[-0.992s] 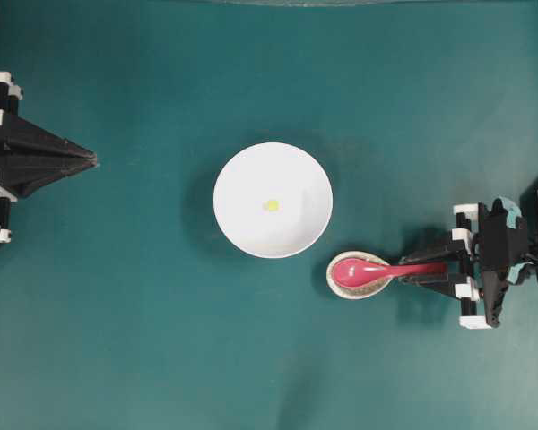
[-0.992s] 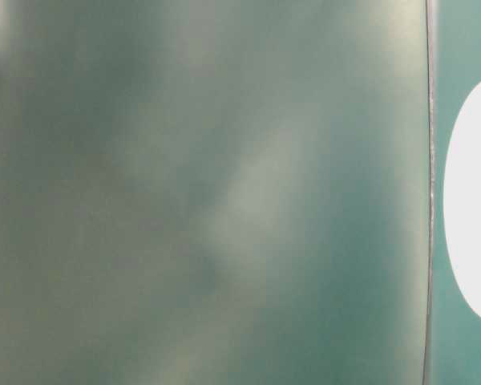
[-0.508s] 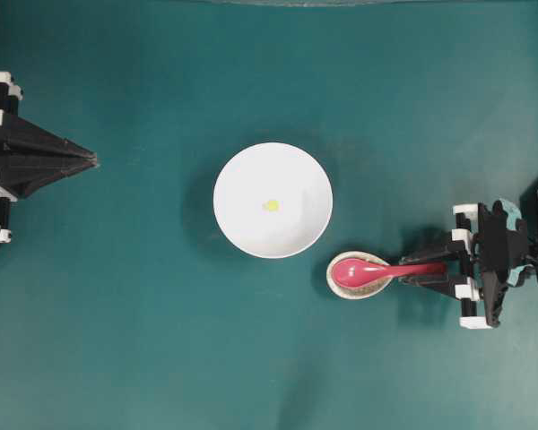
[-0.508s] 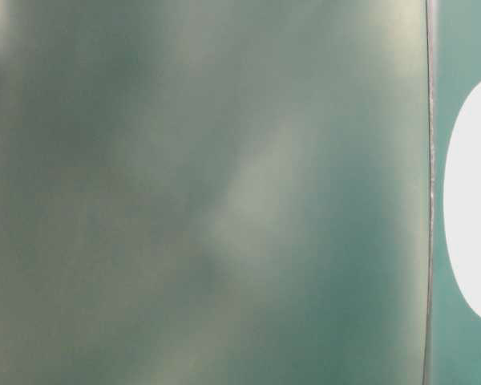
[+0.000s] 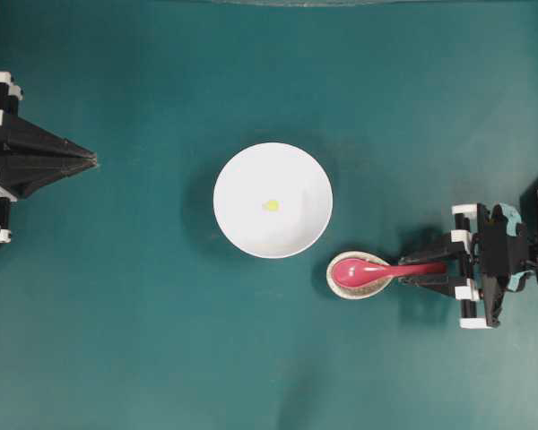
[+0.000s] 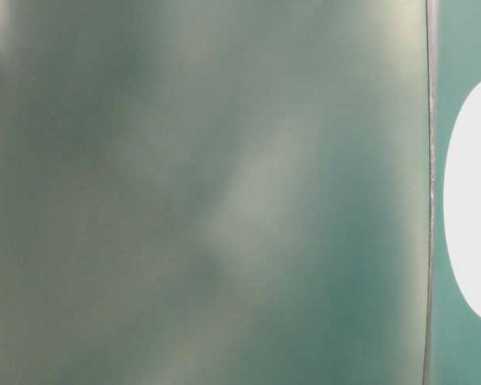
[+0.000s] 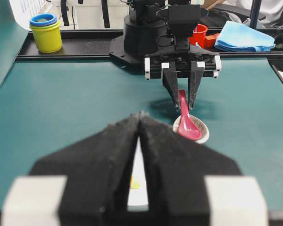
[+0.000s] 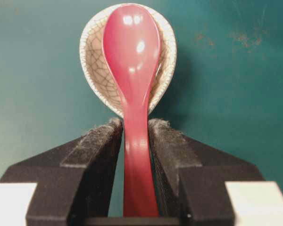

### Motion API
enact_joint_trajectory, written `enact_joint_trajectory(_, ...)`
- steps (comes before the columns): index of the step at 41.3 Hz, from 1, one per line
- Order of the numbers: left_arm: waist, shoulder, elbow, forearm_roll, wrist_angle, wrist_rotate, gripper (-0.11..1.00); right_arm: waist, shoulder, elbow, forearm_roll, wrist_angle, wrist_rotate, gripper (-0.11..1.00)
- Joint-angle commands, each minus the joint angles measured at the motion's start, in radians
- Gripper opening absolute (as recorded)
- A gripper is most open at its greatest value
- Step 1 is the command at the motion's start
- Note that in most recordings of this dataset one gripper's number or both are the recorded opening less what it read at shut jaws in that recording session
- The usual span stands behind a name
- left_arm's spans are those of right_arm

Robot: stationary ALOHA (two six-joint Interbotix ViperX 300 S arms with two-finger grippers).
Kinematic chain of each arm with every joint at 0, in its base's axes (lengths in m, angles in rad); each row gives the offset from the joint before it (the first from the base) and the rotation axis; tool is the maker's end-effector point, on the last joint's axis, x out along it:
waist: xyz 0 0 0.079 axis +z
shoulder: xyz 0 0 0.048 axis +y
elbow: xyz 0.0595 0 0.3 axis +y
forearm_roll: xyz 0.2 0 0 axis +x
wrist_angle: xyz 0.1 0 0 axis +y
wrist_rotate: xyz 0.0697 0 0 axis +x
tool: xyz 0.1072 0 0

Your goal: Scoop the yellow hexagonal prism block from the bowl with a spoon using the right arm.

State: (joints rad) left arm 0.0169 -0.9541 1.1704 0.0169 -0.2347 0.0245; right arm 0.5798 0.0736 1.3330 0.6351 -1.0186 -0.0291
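Observation:
The white bowl (image 5: 296, 175) sits mid-table with the tiny yellow hexagonal prism block (image 5: 270, 205) inside, near its centre. To the bowl's lower right, the pink-red spoon (image 5: 359, 270) lies with its scoop in a speckled spoon rest (image 5: 369, 291). My right gripper (image 5: 448, 265) is shut on the spoon's handle. In the right wrist view both fingertips (image 8: 111, 129) press the handle of the spoon (image 8: 132, 56), which rests in the spoon rest (image 8: 94, 61). My left gripper (image 5: 94, 159) is shut and empty at the far left. Through it I glimpse the block (image 7: 135, 183).
Beyond the table's far rail in the left wrist view stand a yellow cup with blue rings (image 7: 46, 33), a red cup (image 7: 200, 35) and a blue cloth (image 7: 245, 37). The table-level view is mostly blur, with the bowl (image 6: 473, 200) at its right edge.
The right arm's wrist has shifted very slightly. The spoon, its rest, the block and the left arm have not moved.

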Motion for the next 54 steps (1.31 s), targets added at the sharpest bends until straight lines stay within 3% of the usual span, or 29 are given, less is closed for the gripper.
enact_joint_trajectory(1,0.002,0.009,-0.029,0.0,-0.006,-0.002,0.08,0.0,-0.02,-0.008,-0.003,-0.011,-0.003,0.37)
enact_joint_trajectory(54,0.002,0.009,-0.029,0.0,-0.006,-0.002,0.08,-0.002,-0.02,-0.008,-0.002,-0.031,-0.006,0.37)
